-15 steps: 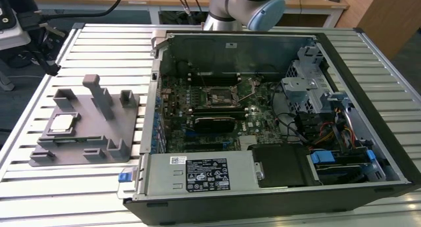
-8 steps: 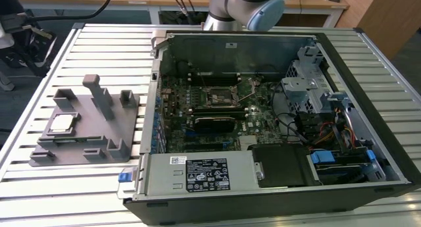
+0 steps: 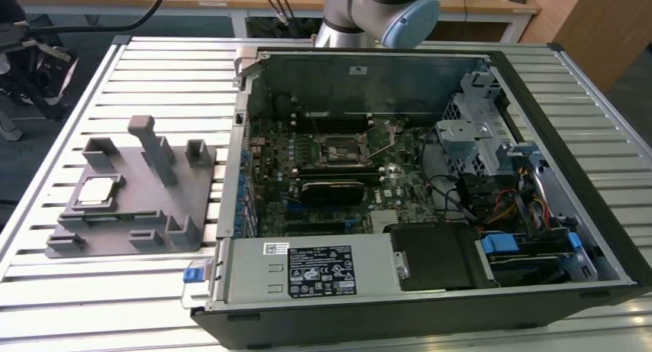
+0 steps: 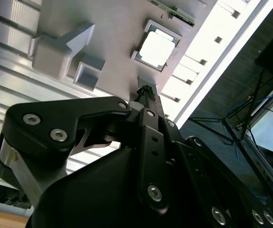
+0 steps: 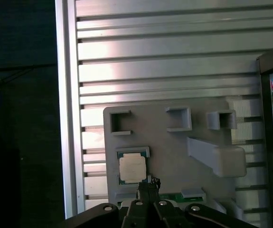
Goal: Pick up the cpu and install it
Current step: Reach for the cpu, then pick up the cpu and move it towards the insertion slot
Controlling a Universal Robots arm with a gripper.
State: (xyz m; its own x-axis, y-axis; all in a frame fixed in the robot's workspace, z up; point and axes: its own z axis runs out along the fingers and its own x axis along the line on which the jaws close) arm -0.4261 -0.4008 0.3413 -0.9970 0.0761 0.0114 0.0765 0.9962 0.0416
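The cpu (image 3: 95, 190), a small square chip with a silvery-white top, lies flat in a recess of the grey holder tray (image 3: 143, 214) on the exterior view's left. It shows in both wrist views (image 4: 156, 47) (image 5: 132, 168), still seated in the tray (image 5: 169, 152). My gripper (image 5: 148, 186) hangs well above the tray, its tip (image 4: 145, 91) lined up just beside the chip. The fingers are pressed together with nothing between them. The black-framed motherboard socket (image 3: 340, 147) sits inside the open computer case (image 3: 408, 291), its metal lever raised.
The tray has upright grey posts (image 3: 153, 142) and small pockets (image 5: 179, 118). The slatted metal table (image 3: 112, 291) carries both tray and case. Cables, a drive cage (image 3: 479, 130) and a power supply (image 3: 305, 269) crowd the case. The arm's elbow (image 3: 392, 8) is behind the case.
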